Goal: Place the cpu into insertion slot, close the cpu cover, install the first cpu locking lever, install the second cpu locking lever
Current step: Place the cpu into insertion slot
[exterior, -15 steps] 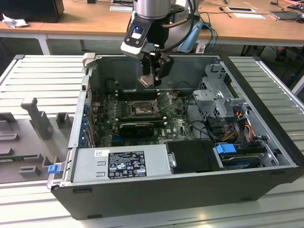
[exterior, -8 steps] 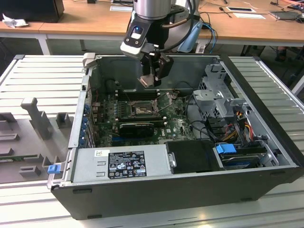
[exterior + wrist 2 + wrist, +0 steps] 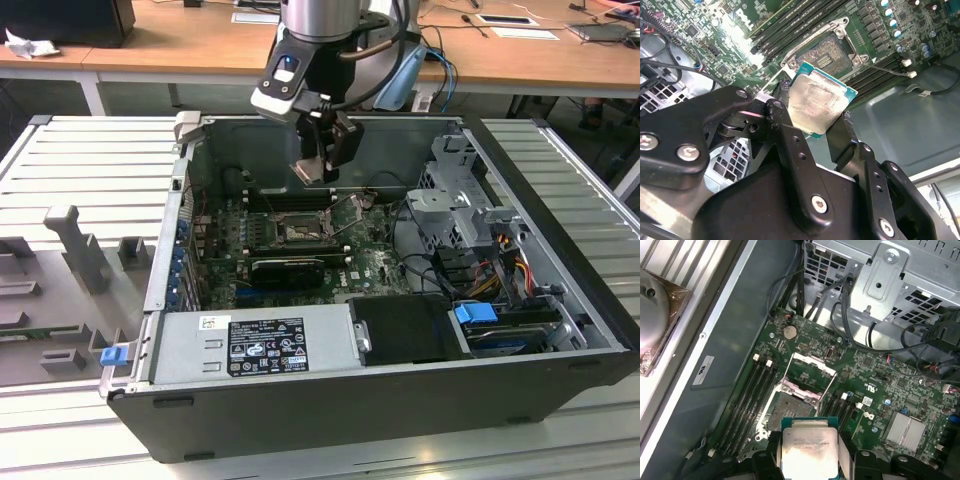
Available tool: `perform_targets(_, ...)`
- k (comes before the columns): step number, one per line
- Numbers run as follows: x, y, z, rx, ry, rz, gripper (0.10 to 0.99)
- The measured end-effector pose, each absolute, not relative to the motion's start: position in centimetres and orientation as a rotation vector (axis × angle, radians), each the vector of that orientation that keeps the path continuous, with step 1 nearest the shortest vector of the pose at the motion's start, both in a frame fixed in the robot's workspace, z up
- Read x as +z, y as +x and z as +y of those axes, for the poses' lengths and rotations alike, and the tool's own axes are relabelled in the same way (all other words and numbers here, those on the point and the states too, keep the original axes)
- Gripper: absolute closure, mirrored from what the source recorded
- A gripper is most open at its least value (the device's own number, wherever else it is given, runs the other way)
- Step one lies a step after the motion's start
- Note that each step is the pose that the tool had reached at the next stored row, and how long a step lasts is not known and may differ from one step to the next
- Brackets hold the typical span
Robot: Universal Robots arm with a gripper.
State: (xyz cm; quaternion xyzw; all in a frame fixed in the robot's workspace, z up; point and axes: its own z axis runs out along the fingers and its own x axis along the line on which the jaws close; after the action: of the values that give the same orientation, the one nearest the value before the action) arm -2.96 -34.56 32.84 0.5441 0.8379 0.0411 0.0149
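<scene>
My gripper (image 3: 322, 165) hangs inside the open computer case, shut on the cpu (image 3: 311, 171), a flat square chip with a pale metal top. In both wrist views the cpu (image 3: 820, 102) (image 3: 807, 447) sits clamped by its edges between the two black fingers (image 3: 785, 125). It is held in the air above the motherboard, tilted in the second wrist view. The insertion slot (image 3: 790, 410) (image 3: 829, 54) (image 3: 296, 231) lies just below and ahead of the chip, and its dark square is bare. The cpu cover (image 3: 812, 362) stands swung up at the slot's edge nearest the drive cage.
Memory slots (image 3: 747, 400) run beside the socket. A long black card (image 3: 286, 268) lies on the near side of it. A silver drive cage (image 3: 460, 200) with loose cables fills the exterior view's right, and the power supply (image 3: 270, 340) lines the case front. A heatsink (image 3: 907, 427) sits on the board.
</scene>
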Motion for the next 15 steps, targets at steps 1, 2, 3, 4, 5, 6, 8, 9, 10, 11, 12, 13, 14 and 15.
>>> perform_targets(1, 32.83, -2.96, -34.56, 0.128, 1.7, 2.603, 0.545)
perform_targets(2, 32.83, -2.96, -34.56, 0.128, 1.707, 2.599, 0.545)
perform_targets(3, 32.82, -2.96, -34.56, 0.128, 1.712, 2.595, 0.545)
perform_targets(4, 32.82, -2.96, -34.56, 0.128, 1.716, 2.592, 0.545)
perform_targets(5, 32.81, -2.96, -34.56, 0.127, 1.724, 2.587, 0.545)
perform_targets(6, 32.8, -2.96, -34.56, 0.127, 1.728, 2.583, 0.545)
perform_targets(8, 32.78, -2.96, -34.56, 0.127, 1.741, 2.574, 0.545)
perform_targets(9, 32.77, -2.96, -34.56, 0.127, 1.747, 2.57, 0.545)
perform_targets(10, 32.76, -2.96, -34.56, 0.127, 1.753, 2.566, 0.545)
perform_targets(11, 32.74, -2.96, -34.56, 0.126, 1.762, 2.559, 0.545)
perform_targets(12, 32.72, -2.96, -34.56, 0.126, 1.77, 2.554, 0.545)
perform_targets(13, 32.71, -2.96, -34.56, 0.126, 1.774, 2.551, 0.545)
perform_targets(14, 32.69, -2.96, -34.56, 0.126, 1.777, 2.548, 0.545)
perform_targets(15, 32.64, -2.96, -34.56, 0.126, 1.78, 2.546, 0.545)
